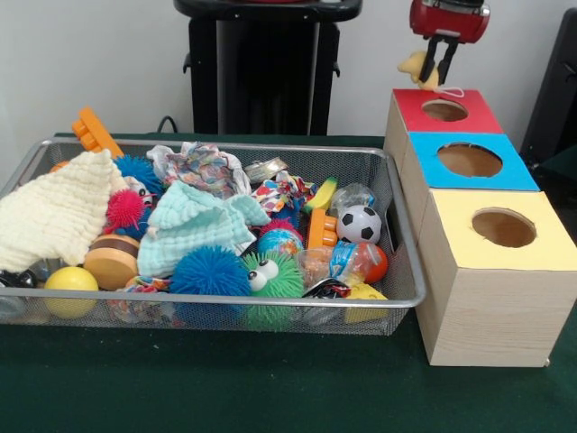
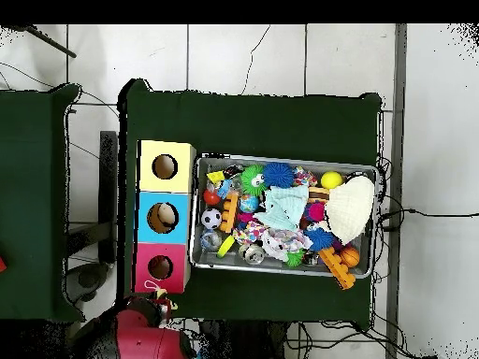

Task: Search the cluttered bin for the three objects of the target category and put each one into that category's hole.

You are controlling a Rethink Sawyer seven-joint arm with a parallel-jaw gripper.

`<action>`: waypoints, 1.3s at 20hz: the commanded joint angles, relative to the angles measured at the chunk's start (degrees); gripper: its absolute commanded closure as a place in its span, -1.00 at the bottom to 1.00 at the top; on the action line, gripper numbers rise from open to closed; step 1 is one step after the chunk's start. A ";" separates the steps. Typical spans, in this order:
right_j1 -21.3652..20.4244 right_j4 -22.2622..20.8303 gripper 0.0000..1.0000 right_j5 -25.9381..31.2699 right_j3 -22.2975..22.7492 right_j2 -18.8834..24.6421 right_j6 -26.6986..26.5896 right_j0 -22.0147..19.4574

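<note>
Jaws pinched shut on a small pale-yellow soft toy (image 1: 415, 65), and the red-and-black gripper (image 1: 439, 65) hangs with it just above and a touch to the far left of the red-topped box's round hole (image 1: 444, 110). Two dark fingers (image 1: 448, 56) point straight down, the toy bulging out to their left, with what looks like a thin white loop trailing from it toward the red top. That height reads as deliberate: high enough to clear the box rim, close enough that a release should drop the toy in, though it sits a shade off centre, so a small shift right and nearer looks wise before letting go.

Three wooden boxes stand in a row right of the bin: the red-topped box (image 1: 415, 113) farthest, the blue-topped box (image 1: 433, 162) in the middle, the yellow-topped box (image 1: 541, 248) nearest, each with a round hole. From overhead the gripper (image 2: 161, 301) shows at the red end of the row.

As for the toy, it's rounded, lumpy, duck-yellow, too small to name for certain.

Over in the silver wire mesh bin (image 1: 406, 271) the clutter is thick: a cream muslin cloth (image 1: 54, 212) far left, a mint-green folded cloth (image 1: 194, 225) in the middle, a blue spiky rubber ball (image 1: 209, 271), a green spiky ball with googly eyes (image 1: 270, 275), a small soccer ball (image 1: 359, 224), a yellow smooth ball (image 1: 70, 281). More searching likely lies ahead there.
</note>
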 commanded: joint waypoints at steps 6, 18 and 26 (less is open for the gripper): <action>3.32 4.04 1.00 -1.01 -6.09 -0.82 14.61 0.41; 4.12 4.95 1.00 0.07 -7.28 -1.66 14.46 1.43; 5.67 5.86 1.00 3.18 -11.05 -2.69 15.03 2.89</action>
